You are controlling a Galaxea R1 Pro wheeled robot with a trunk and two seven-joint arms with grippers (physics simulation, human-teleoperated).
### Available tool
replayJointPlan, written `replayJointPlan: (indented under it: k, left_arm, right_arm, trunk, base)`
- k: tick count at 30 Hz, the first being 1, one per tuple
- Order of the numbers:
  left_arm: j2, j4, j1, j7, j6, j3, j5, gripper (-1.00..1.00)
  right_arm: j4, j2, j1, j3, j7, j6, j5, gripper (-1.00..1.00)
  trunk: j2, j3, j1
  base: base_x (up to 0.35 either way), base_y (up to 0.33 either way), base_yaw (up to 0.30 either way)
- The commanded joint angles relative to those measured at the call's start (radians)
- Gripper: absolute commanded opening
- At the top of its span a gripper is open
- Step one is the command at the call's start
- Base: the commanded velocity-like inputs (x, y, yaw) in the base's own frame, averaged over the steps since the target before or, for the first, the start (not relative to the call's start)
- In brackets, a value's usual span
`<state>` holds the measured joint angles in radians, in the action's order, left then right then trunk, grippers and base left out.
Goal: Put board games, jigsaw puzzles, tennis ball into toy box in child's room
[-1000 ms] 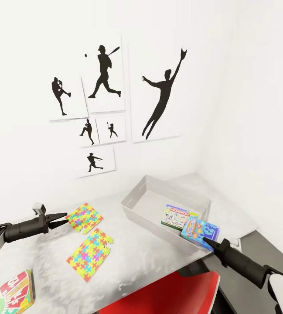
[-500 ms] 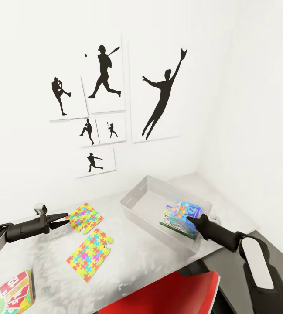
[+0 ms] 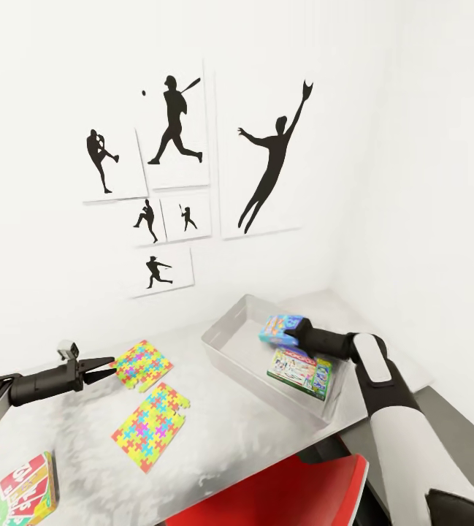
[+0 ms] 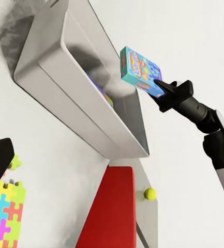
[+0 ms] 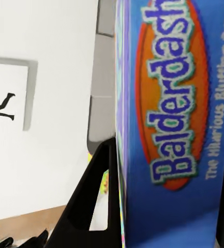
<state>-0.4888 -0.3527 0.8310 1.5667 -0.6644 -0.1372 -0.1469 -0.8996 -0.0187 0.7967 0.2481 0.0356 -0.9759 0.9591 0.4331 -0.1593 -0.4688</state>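
Task progress. SKIP-BO box [image 3: 17, 488] and two jigsaw puzzles [image 3: 152, 425] [image 3: 141, 364] lie on the table [image 3: 215, 431], just ahead of the left gripper [image 3: 110, 366], whose jaws are open and empty. Right gripper [image 3: 293, 337] pinches the blue Balderdash box [image 3: 277, 328] above the toy box [image 3: 226, 326]; the green-and-white game [image 3: 300, 371] lies directly beneath it, inside. Judged: one toy stowed, one arriving; the tennis ball [image 4: 150, 194] remains outside.

Right arm is stretched out forward with the elbow bent, white forearm going into a black wrist, and the right gripper [image 3: 289, 336] has its fingers clamped on the blue game box [image 3: 277, 328], holding it up in the air. Left arm reaches out low and roughly level, left gripper [image 3: 107, 367] with its dark fingers spread a little, nothing in them.
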Motion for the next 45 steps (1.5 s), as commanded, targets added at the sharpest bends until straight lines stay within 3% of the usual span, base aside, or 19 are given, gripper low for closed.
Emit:
replayJointPlan:
  k: [1, 6, 12, 16, 22, 28, 33, 45]
  left_arm:
    - [-0.001, 0.000, 0.001, 0.004, -0.011, -0.001, 0.001, 1.00]
    - [-0.005, 0.000, 0.001, 0.004, -0.011, -0.001, 0.000, 1.00]
    - [-0.007, 0.000, 0.001, 0.004, -0.011, -0.002, -0.001, 1.00]
    - [-0.010, 0.000, 0.001, 0.004, -0.011, -0.003, -0.003, 1.00]
    - [-0.023, -0.005, 0.002, 0.004, -0.022, -0.006, -0.008, 1.00]
    - [-0.026, -0.020, 0.009, 0.004, -0.097, -0.009, -0.009, 1.00]
    - [-0.024, -0.131, 0.012, 0.004, -0.174, -0.007, -0.011, 1.00]
    - [-0.023, -0.172, 0.010, 0.004, -0.203, -0.012, -0.012, 1.00]
  right_arm:
    - [0.027, -0.001, 0.015, 0.004, 0.006, 0.012, 0.006, -1.00]
    - [0.174, -0.004, 0.081, 0.000, 0.010, 0.085, 0.003, -1.00]
    - [0.222, -0.025, 0.104, -0.001, 0.009, 0.114, 0.001, -1.00]
    - [0.226, -0.057, 0.106, -0.012, 0.005, 0.116, -0.002, -1.00]
    - [0.219, -0.077, 0.107, -0.083, -0.006, 0.121, -0.002, -1.00]
    - [0.217, -0.081, 0.107, -0.098, -0.016, 0.142, 0.000, -1.00]
    - [0.169, -0.079, 0.107, -0.103, -0.040, 0.149, 0.001, -1.00]
    - [0.144, -0.079, 0.106, -0.102, -0.048, 0.150, 0.004, -1.00]
  trunk:
    - [0.002, -0.002, -0.001]
    - [0.002, -0.002, -0.001]
    - [0.002, -0.002, -0.001]
    - [0.002, -0.002, -0.001]
    - [0.002, -0.002, -0.001]
    - [0.002, -0.002, -0.001]
    - [0.002, -0.002, -0.001]
    - [0.002, -0.003, -0.001]
  base:
    - [0.000, 0.000, 0.000]
    - [0.000, 0.000, 0.000]
    - [0.000, 0.000, 0.000]
    - [0.000, 0.000, 0.000]
    - [0.000, 0.000, 0.000]
    - [0.000, 0.000, 0.000]
    - [0.000, 0.000, 0.000]
    - [0.000, 0.000, 0.000]
